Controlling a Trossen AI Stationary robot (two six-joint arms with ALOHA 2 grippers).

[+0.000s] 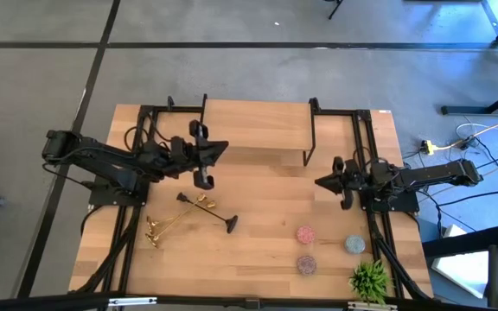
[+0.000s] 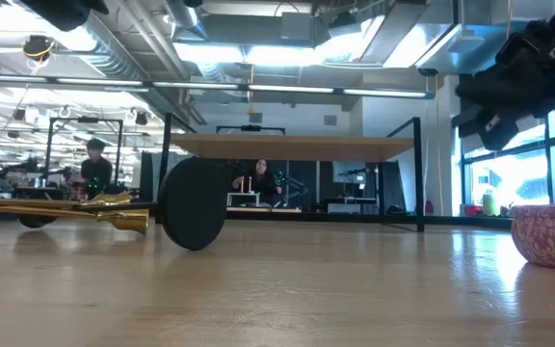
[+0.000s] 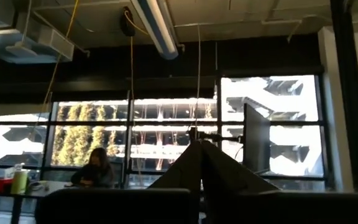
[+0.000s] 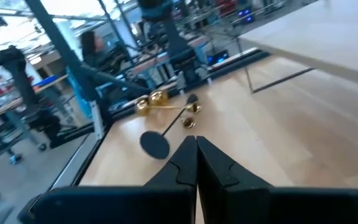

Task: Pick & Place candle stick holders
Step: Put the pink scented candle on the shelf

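All three candle stick holders lie on their sides on the bench, toward its front-left part, none standing. The black candle stick holder (image 1: 207, 212) runs from its small cup to a round base nearer the bench's middle. The two gold candle stick holders (image 1: 173, 220) cross it, their stems touching or overlapping it, and their bases (image 1: 153, 234) rest close to the left edge. In the low view the black round base (image 2: 193, 203) stands on edge with a gold stem (image 2: 61, 213) lying beside it. Judging by this, no holder has been picked up or placed yet, so the whole task looks to be ahead.

The left gripper (image 1: 204, 160) hangs above the bench behind the pile, apart from it. Its own camera looks out into the room and shows its fingers pressed together with nothing between them. The right gripper (image 1: 328, 182) waits near the right edge, well apart from the holders, its fingers (image 4: 185, 163) likewise closed together and empty.

Three small round dishes (image 1: 306, 234), two pink and one bluish, sit near the front-right corner. What is in them, if anything, cannot be told. A green plant (image 1: 370, 278) stands at that corner.
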